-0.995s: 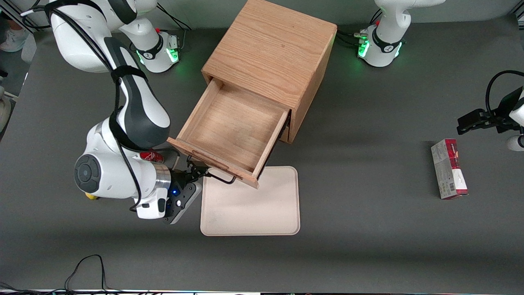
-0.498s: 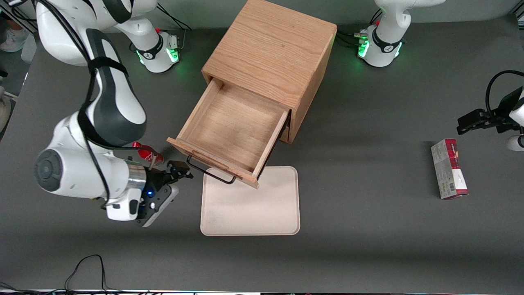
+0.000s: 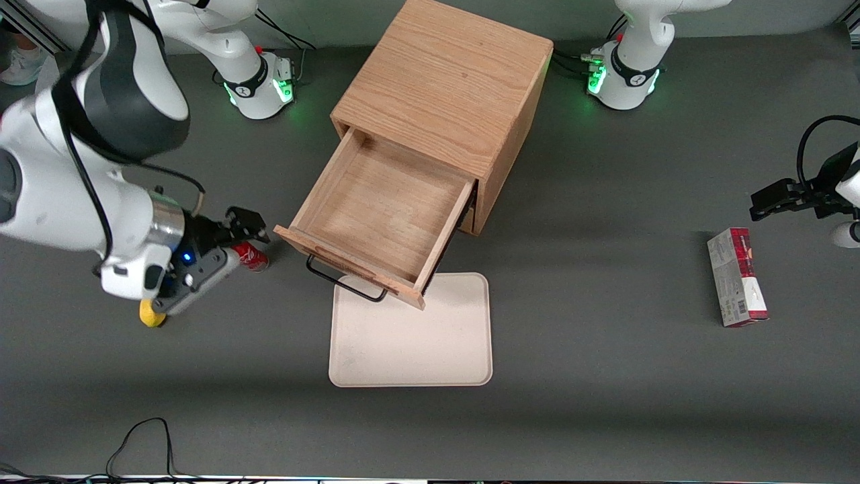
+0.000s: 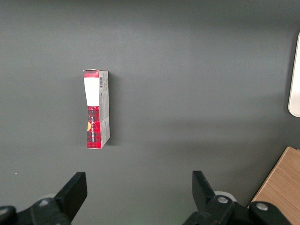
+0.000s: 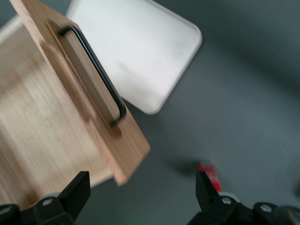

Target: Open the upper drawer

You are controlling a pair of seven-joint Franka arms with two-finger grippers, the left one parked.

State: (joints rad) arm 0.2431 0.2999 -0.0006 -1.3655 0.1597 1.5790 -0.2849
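The oak cabinet (image 3: 447, 87) stands at the middle of the table. Its upper drawer (image 3: 379, 208) is pulled far out, showing a plain wooden box interior with nothing in it. The thin black wire handle (image 3: 342, 282) hangs on the light wood drawer front. The drawer (image 5: 51, 122) and its handle (image 5: 96, 72) also show in the right wrist view. My right gripper (image 3: 247, 225) is open and holds nothing. It hovers beside the drawer front, toward the working arm's end, apart from the handle. The bottom drawer is hidden under the open one.
A beige tray (image 3: 411, 333) lies on the table in front of the open drawer, partly under it. A red bottle (image 3: 250, 256) lies below my gripper. A yellow object (image 3: 149, 314) sits by my wrist. A red-and-grey box (image 3: 737, 276) lies toward the parked arm's end.
My right gripper has let go of the handle and drawn away from the drawer front toward the working arm's end, rising. The drawer stays pulled out.
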